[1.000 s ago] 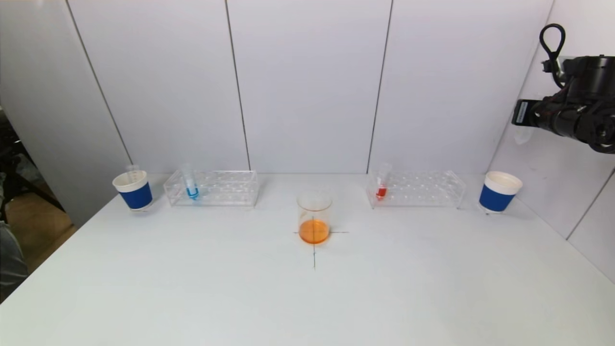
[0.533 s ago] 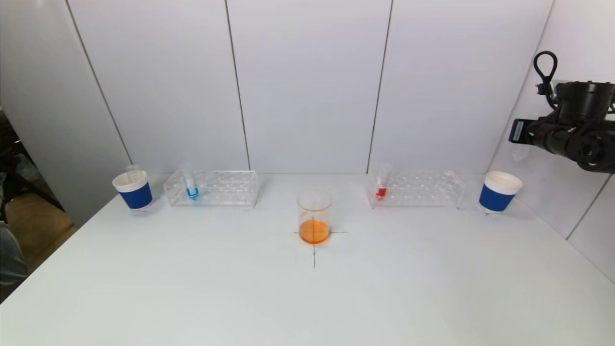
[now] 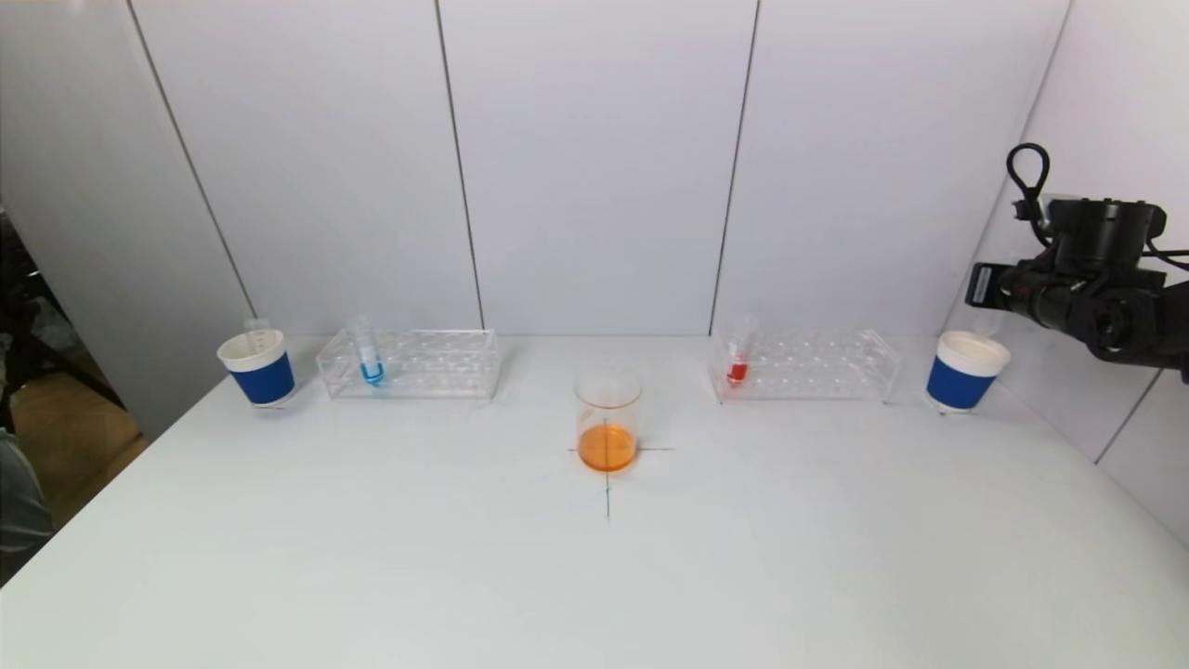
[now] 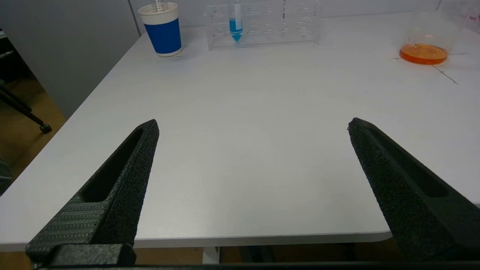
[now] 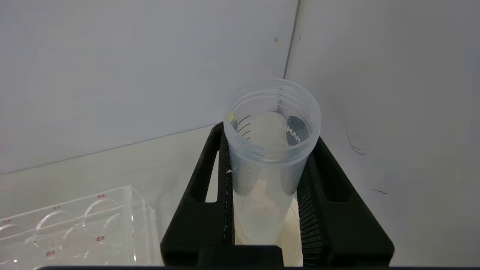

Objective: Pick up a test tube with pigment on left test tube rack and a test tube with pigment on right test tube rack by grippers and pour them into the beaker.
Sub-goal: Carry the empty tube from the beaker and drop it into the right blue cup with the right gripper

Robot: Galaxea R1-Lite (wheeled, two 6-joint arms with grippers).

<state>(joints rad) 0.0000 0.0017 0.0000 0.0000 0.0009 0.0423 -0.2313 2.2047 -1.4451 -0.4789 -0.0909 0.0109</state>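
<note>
The beaker (image 3: 607,420) stands at the middle of the table (image 3: 594,576) on a drawn cross and already holds orange liquid, so at least one pour looks done. To the beaker's left, the left test tube rack (image 3: 410,363) carries a test tube with blue pigment (image 3: 368,358); to its right, the right test tube rack (image 3: 804,364) carries one with red pigment (image 3: 738,358). Both are upright in their holes and untouched, so further picking and pouring appears to remain.

The right claw (image 5: 270,165) is clenched on an empty clear test tube (image 5: 270,157), held upright with its open mouth toward the wrist camera. In the head view this arm is far to the beaker's right, raised above the blue-banded paper cup (image 3: 965,371) beyond the right rack; I judge it is about to drop the spent tube into that cup. A matching cup (image 3: 257,368) beyond the left rack already holds a clear tube.

The left claw (image 4: 253,125) is released, fingers wide apart, hovering well above the table's near edge, well short of the beaker.
</note>
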